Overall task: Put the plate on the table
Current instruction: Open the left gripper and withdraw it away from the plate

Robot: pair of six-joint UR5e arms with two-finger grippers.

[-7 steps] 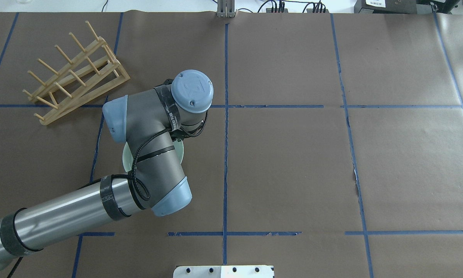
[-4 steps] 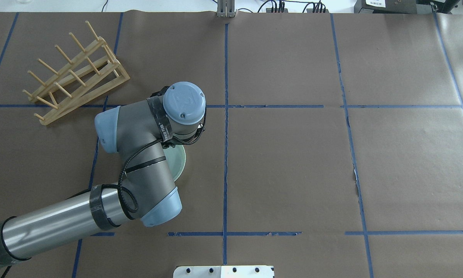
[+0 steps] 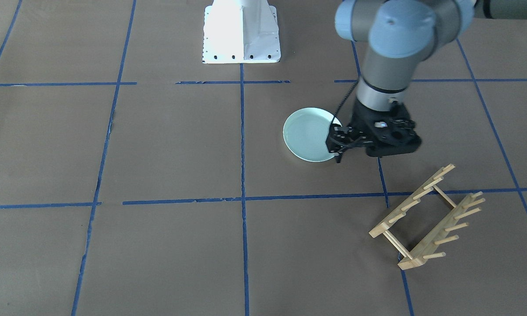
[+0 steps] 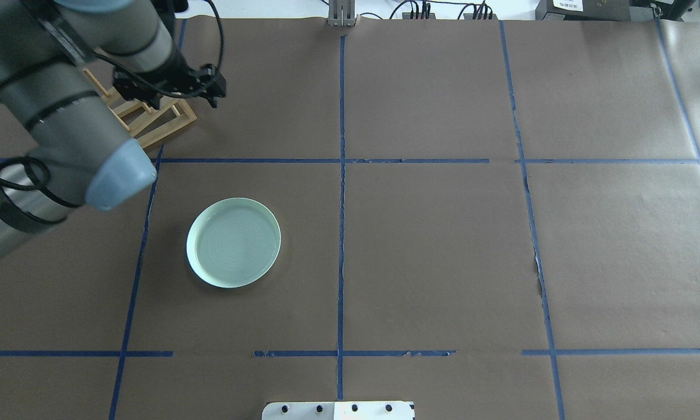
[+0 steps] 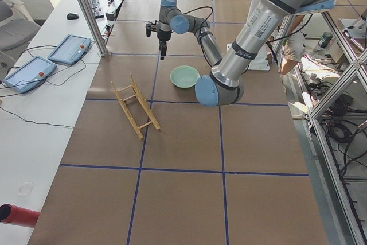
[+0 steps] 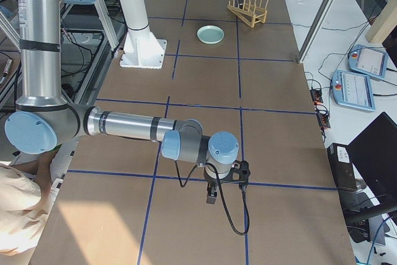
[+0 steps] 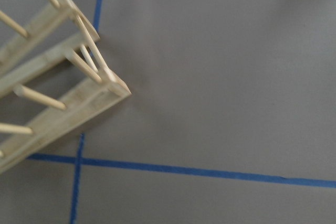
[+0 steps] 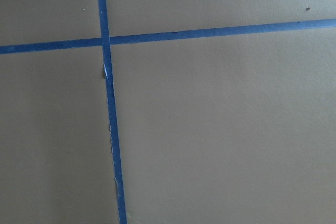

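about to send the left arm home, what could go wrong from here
The left gripper hangs over the end of the wooden peg rack; dropping or swinging low might knock it. The plate lies free on the table, so a low sweep home could shove it.

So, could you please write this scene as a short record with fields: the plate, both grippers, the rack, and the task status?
plate: the plate lies flat on the table, inside one taped rectangle, touching no tape line
left gripper: the left gripper is raised beside the wooden rack, apart from the plate, looks open, holds nothing
right gripper: the right gripper is over bare table, far from the plate; it is open
rack: holds no plate
task status: plate is not in the rack
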